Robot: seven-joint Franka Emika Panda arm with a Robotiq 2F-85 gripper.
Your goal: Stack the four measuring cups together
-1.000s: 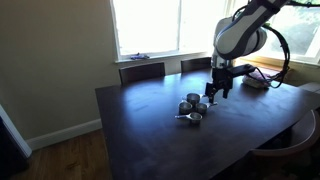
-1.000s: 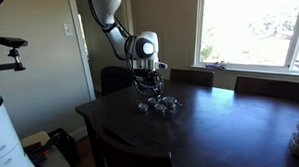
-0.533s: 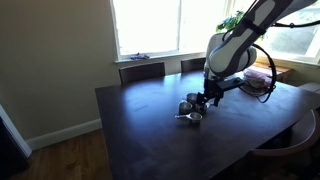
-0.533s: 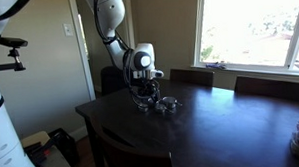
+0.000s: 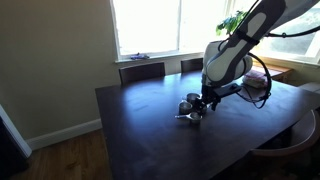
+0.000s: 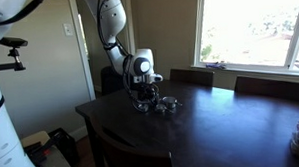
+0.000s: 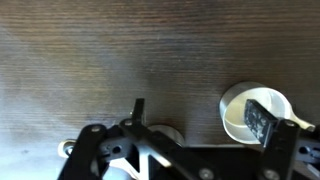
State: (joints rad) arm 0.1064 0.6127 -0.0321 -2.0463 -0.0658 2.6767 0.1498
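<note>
Dark table (image 5: 140, 125) holds measuring cups (image 7: 232, 118) (several in wrist view); end effector (image 7: 198, 110) spread wide, empty.

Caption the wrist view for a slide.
Open hand low over the dark table, one finger above a measuring cup.

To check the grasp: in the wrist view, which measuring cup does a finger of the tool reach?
The measuring cup whose whole round mouth shows; one finger overlaps it. The other cups are mostly hidden behind the tool.
</note>
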